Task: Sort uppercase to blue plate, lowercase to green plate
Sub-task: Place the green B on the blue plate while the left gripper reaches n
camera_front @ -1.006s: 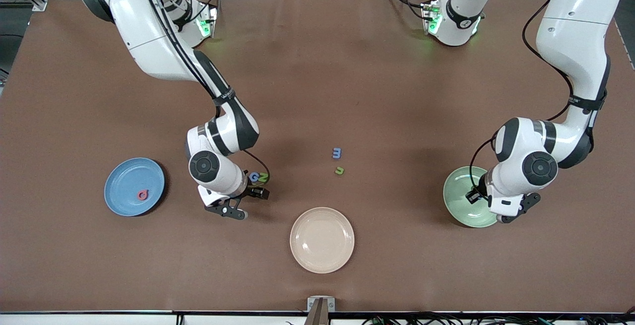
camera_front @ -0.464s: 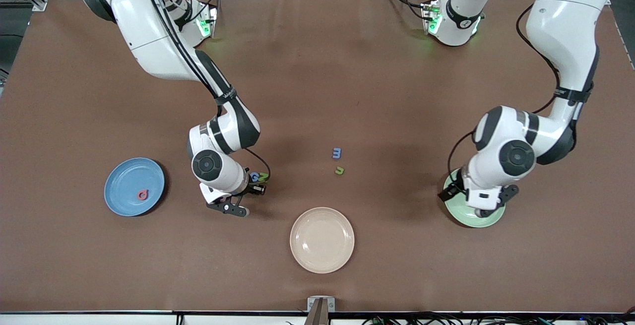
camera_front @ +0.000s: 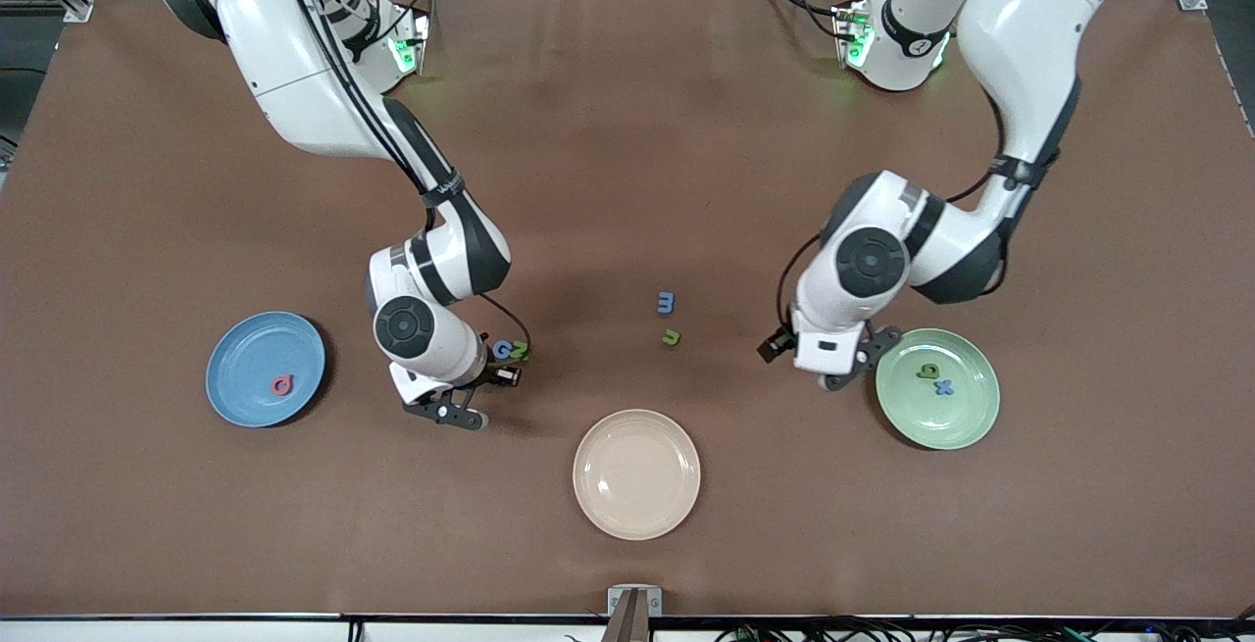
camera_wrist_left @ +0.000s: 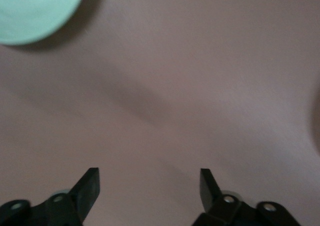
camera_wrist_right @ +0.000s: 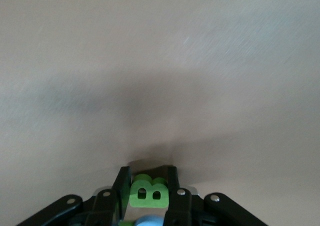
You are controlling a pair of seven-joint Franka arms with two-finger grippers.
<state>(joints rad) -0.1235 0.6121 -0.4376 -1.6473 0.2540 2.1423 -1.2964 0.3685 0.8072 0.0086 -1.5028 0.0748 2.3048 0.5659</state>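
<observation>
Blue plate (camera_front: 240,397) sits at the right arm's end of the table, pink-red Q (camera_front: 282,386) lying flat on it; cream plate (camera_front: 636,473) as landmark, nearest the front camera, mid-table; right gripper (camera_wrist_right: 147,186), toward the blue plate from the cream plate, is clamped on green B (camera_wrist_right: 147,193), B's long axis across the fingers; blue G (camera_front: 502,350) and green N (camera_front: 520,352) touch just beside it; blue m (camera_front: 666,303) and green n (camera_front: 671,337) lie farther from the front camera than the cream plate; left gripper (camera_wrist_left: 149,186) hangs over bare table beside green plate (camera_front: 966,421), fingers apart, nothing between; that plate carries a green letter (camera_front: 928,370) and blue x (camera_front: 944,387).
</observation>
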